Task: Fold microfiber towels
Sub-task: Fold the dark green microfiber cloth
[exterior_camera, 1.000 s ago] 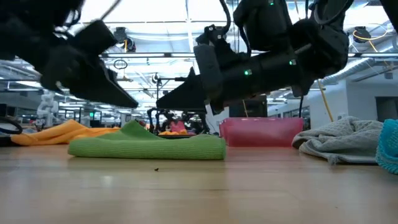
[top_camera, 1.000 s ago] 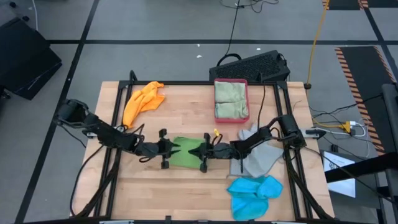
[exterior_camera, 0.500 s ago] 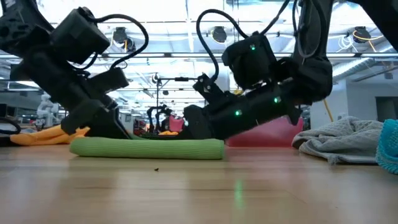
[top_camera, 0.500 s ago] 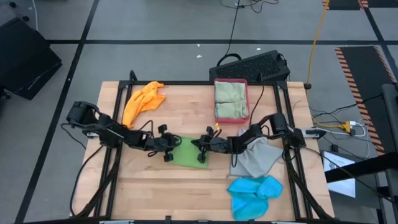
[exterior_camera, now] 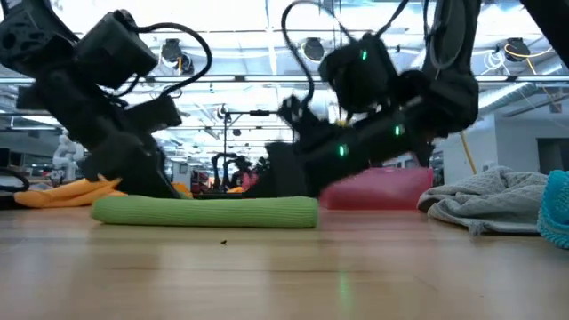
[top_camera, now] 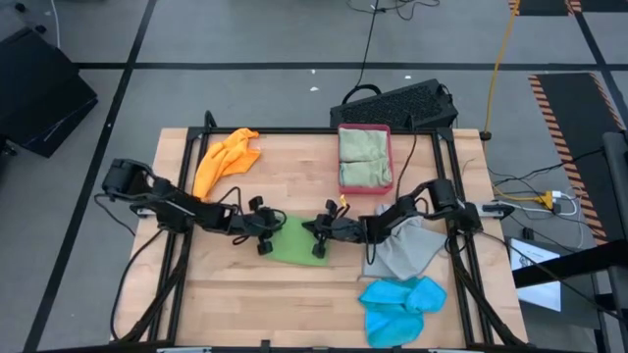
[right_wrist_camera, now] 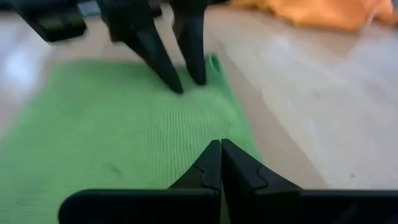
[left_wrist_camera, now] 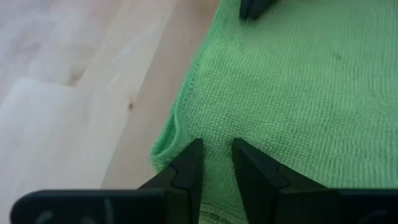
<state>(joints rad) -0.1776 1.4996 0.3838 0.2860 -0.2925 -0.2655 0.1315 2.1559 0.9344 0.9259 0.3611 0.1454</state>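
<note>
Bright green towel (top_camera: 293, 240) is pinned flat: left gripper (left_wrist_camera: 214, 163) jaws resting part open near its edge, right gripper (right_wrist_camera: 220, 163) jaws pressed together on it.

Green towel (left_wrist_camera: 298, 93): looped microfiber cloth, matt, finely nubbed, lying on the table (top_camera: 294, 294). Table: pale wood, smooth, satin sheen, visible grain. Left gripper (left_wrist_camera: 214, 171) fingers (left_wrist_camera: 186, 171), touching the green towel: dark matt plastic. Tray (top_camera: 365, 183) beyond the green towel: pink-red plastic, slightly glossy. Grey towel (top_camera: 407, 250) beside the green towel: soft matt cloth, rumpled. Orange towel (top_camera: 226, 157): the same matt cloth.
</note>
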